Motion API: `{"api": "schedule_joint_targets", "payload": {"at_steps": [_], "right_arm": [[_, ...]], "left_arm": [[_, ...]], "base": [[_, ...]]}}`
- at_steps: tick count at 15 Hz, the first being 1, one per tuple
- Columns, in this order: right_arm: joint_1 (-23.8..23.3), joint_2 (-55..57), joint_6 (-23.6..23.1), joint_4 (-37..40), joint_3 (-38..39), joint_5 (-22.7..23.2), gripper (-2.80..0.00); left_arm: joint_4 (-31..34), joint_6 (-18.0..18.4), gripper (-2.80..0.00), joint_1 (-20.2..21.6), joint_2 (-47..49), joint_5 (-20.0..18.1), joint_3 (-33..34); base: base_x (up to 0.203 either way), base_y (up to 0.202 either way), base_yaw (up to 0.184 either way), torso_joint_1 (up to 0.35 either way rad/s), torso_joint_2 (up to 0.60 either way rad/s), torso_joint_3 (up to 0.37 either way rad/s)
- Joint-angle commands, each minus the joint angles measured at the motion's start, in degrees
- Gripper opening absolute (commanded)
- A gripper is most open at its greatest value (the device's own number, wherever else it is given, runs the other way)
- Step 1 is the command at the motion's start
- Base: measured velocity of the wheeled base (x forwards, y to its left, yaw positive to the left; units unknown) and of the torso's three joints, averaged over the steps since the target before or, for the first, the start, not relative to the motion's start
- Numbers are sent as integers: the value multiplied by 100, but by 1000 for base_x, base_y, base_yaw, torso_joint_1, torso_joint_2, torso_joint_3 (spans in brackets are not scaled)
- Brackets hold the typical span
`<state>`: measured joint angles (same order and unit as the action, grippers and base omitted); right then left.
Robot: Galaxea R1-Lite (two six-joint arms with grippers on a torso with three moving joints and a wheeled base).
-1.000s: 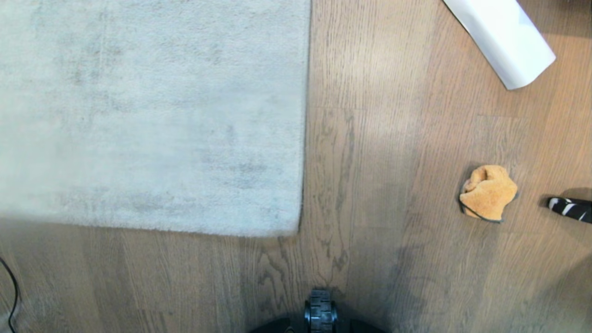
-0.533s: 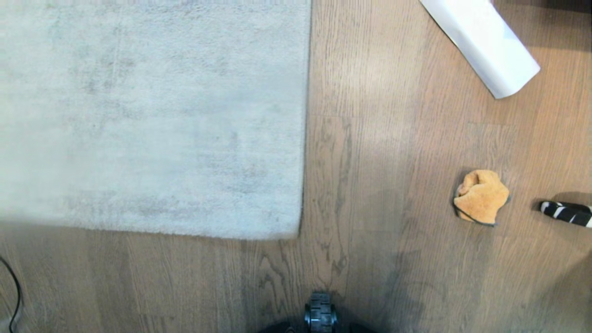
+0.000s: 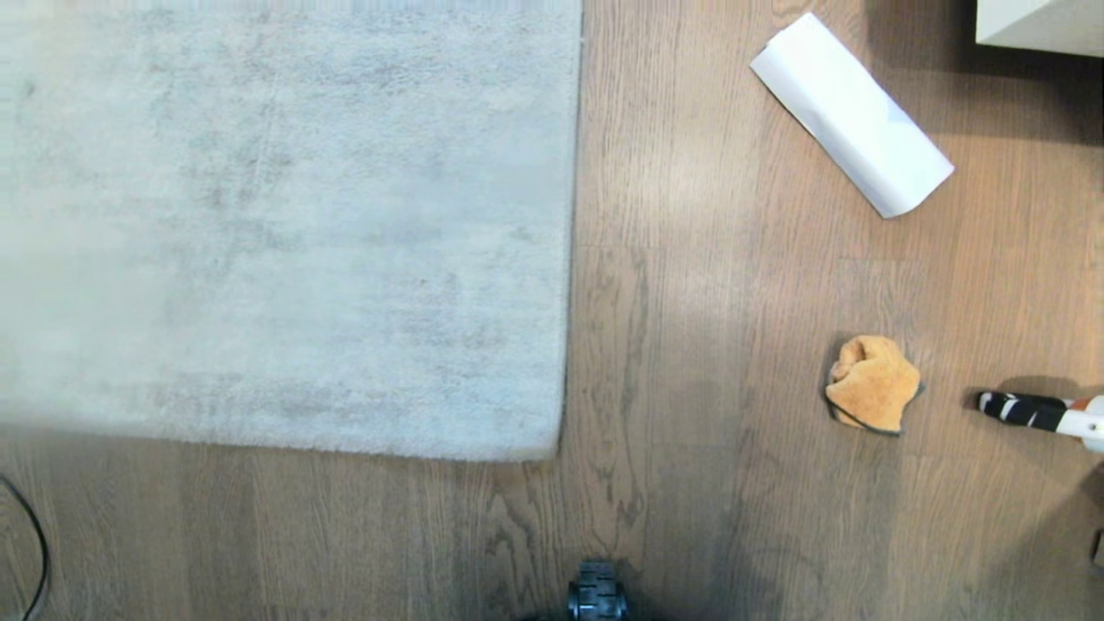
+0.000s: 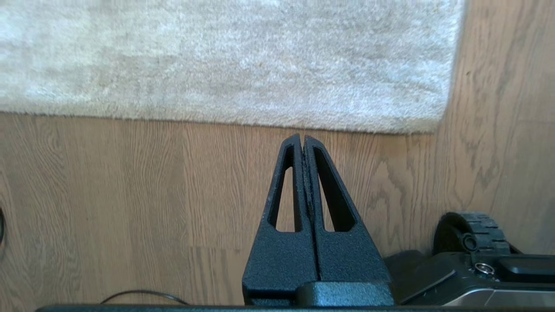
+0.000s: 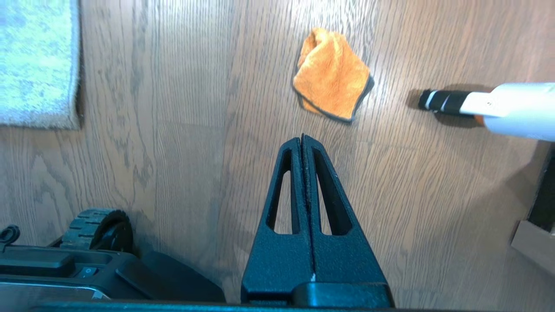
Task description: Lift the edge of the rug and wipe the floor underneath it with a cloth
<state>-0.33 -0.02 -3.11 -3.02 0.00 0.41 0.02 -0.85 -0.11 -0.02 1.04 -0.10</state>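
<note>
My left end effector (image 4: 302,138) closed, empty, pointing at the floor (image 4: 130,182) just short of the rug (image 4: 217,56) edge. My right end effector (image 5: 302,139) closed, empty, aimed toward the cloth (image 5: 331,76), crumpled on bare floor, well apart from the rug.

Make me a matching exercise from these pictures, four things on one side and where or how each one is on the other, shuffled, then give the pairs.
Things:
1. rug
2. cloth
3. paper roll
4. right tool

States:
A. crumpled on the floor, right of the rug
B. shut, holding nothing, near the cloth
C. lying flat, corner towards the robot
D. white, lying at a slant beyond the cloth

Pairs: 1-C, 2-A, 3-D, 4-B
</note>
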Motion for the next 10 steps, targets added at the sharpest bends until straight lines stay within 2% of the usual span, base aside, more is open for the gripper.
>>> {"api": "schedule_joint_targets", "payload": {"at_steps": [1, 10], "right_arm": [[-2, 2, -6, -5, 0, 2, -280], [-2, 2, -6, -5, 0, 2, -280]], "left_arm": [[-2, -3, -280, 2, 2, 2, 1], [-2, -3, -280, 2, 2, -16, 1]], "base": [[0, 0, 0, 2, 5, 207], [0, 0, 0, 3, 3, 201]]}}
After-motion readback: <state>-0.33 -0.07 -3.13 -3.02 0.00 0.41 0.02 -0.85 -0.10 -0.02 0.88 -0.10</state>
